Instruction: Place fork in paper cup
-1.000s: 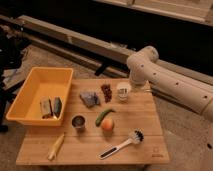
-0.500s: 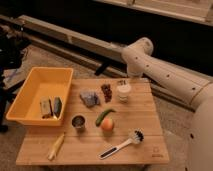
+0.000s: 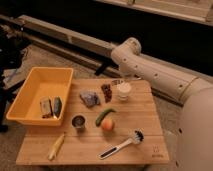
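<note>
The white paper cup (image 3: 123, 90) stands upright near the back edge of the wooden table (image 3: 145, 120), right of centre. My gripper (image 3: 119, 81) hangs at the end of the white arm (image 3: 150, 70), just above and behind the cup's rim. The arm reaches in from the right, with its elbow high over the table's back edge. I cannot make out the fork; it may be hidden at the gripper or in the cup.
A yellow bin (image 3: 31, 92) with a few items sits at the left. On the table are a blue-grey packet (image 3: 90, 98), a dark snack (image 3: 106, 92), a dark metal cup (image 3: 78, 122), a green vegetable (image 3: 104, 116), an orange (image 3: 107, 125), a dish brush (image 3: 121, 145) and a yellow item (image 3: 56, 146).
The arm's elbow has swung left and nearer to the camera, over the table's back edge. The gripper stays close above the paper cup. The table's objects have not moved.
</note>
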Controlling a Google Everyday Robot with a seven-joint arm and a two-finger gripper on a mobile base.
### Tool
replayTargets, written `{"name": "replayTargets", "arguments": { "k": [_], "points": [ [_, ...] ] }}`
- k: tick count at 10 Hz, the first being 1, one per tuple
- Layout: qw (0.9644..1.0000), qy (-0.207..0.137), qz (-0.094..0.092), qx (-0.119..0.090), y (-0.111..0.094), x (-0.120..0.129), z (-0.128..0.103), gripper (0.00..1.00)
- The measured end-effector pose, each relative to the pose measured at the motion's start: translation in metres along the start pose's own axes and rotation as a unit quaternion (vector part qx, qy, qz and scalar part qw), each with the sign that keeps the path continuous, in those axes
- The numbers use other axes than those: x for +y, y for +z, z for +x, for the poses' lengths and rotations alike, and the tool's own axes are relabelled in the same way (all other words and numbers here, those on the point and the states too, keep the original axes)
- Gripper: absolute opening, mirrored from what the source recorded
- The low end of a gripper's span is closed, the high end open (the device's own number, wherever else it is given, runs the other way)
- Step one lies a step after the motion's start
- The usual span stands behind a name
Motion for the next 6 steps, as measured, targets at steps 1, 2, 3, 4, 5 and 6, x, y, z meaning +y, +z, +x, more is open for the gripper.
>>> {"name": "replayTargets", "arguments": {
  "k": [1, 2, 3, 4, 5, 6],
  "points": [
    [0.9999, 0.003, -0.003, 0.009, 0.005, -0.001, 0.008, 0.02],
    [0.9997, 0.007, -0.007, 0.022, 0.015, -0.004, 0.023, 0.02],
    [0.9993, 0.012, -0.011, 0.033, 0.023, -0.005, 0.037, 0.02],
    [0.9989, 0.017, -0.014, 0.041, 0.028, -0.005, 0.048, 0.02],
    [0.9982, 0.021, -0.019, 0.053, 0.035, -0.006, 0.057, 0.02],
    [0.9979, 0.022, -0.019, 0.057, 0.039, -0.007, 0.060, 0.02]
  ]
}}
